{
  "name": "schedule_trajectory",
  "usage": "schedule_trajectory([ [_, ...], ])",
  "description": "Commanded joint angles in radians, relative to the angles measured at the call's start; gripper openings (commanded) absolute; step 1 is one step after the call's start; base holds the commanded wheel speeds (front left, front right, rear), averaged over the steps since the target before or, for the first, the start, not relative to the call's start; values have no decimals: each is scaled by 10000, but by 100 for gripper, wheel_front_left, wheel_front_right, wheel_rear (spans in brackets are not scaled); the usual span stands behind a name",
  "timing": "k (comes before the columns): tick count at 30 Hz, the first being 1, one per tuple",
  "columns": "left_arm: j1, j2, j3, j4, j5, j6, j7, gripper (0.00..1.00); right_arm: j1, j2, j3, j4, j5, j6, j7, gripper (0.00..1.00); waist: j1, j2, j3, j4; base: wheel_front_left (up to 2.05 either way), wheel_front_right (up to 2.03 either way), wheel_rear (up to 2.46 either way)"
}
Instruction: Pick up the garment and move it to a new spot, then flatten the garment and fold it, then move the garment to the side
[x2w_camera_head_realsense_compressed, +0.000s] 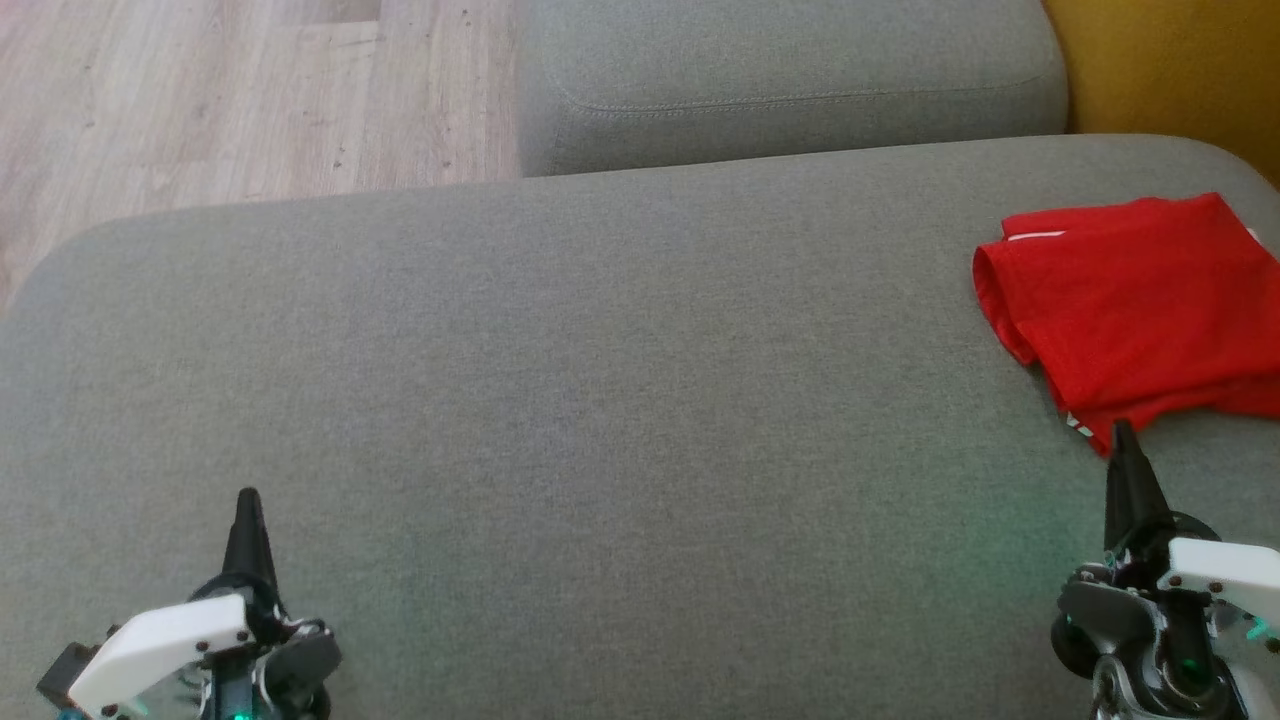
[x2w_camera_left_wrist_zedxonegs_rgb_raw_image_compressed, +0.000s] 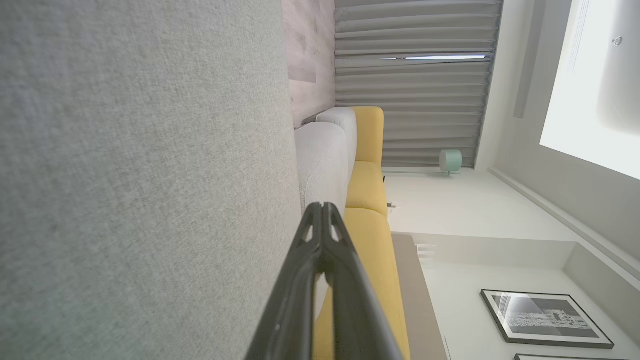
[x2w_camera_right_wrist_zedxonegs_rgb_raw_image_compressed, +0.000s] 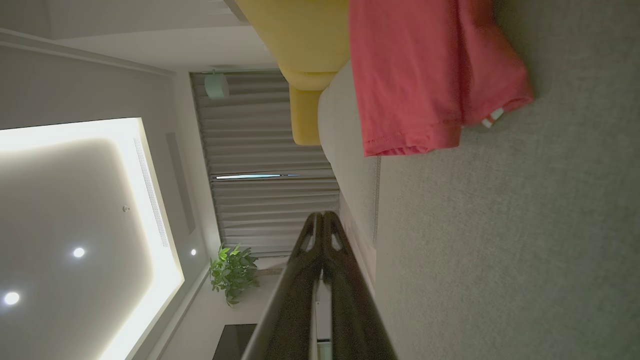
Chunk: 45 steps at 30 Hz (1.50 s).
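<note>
The left jaws are clenched and empty at the lower left, pointing up the grey sofa cushion, well apart from the garment. The red garment lies folded at the cushion's right side, its long side seemingly running across, cut off by the picture's edge. The right jaws, clenched on nothing, point at its near corner, so that arm is nearer.

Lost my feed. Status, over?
Left pincer shut, empty. Right pincer shut, empty, near garment. Garment folded on cushion, right edge. Nothing blocking.
</note>
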Motion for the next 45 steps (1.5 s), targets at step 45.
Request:
schedule_trajectory([
  [45, -505, -17, 567, -283, 121, -69, 172, 0, -498, -111, 51, -315, -60, -7, 205, 0, 0, 0, -2, 1, 0, 0, 0],
])
